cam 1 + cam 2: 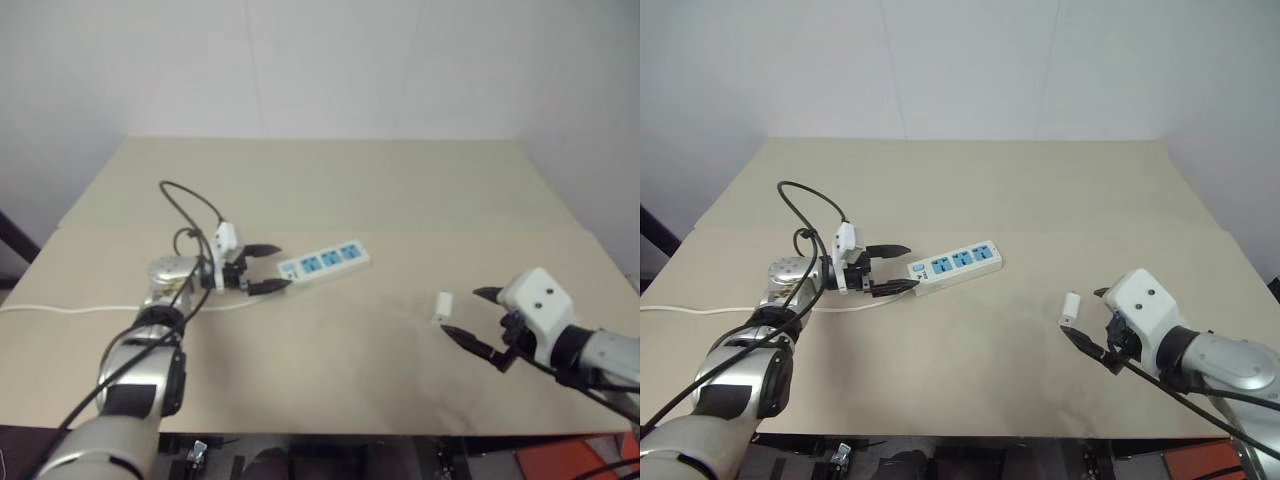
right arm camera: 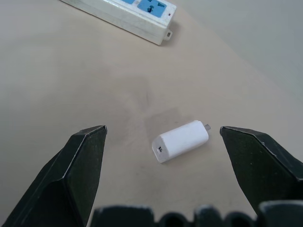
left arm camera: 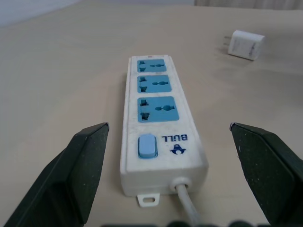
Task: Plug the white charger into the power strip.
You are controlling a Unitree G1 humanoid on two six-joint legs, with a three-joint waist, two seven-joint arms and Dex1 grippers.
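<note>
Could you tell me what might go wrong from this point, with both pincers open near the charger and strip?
The charger lies flat and loose on the table; the open right pincer might nudge it away instead of gripping it.

The strip is unheld between the open left pincer's fingers; it could slide when the plug is pushed in.

Head cameras look down across the table; wrist cameras sit close, sharing the power strip and charger.

Beige table; orange object, perhaps floor-level.
</note>
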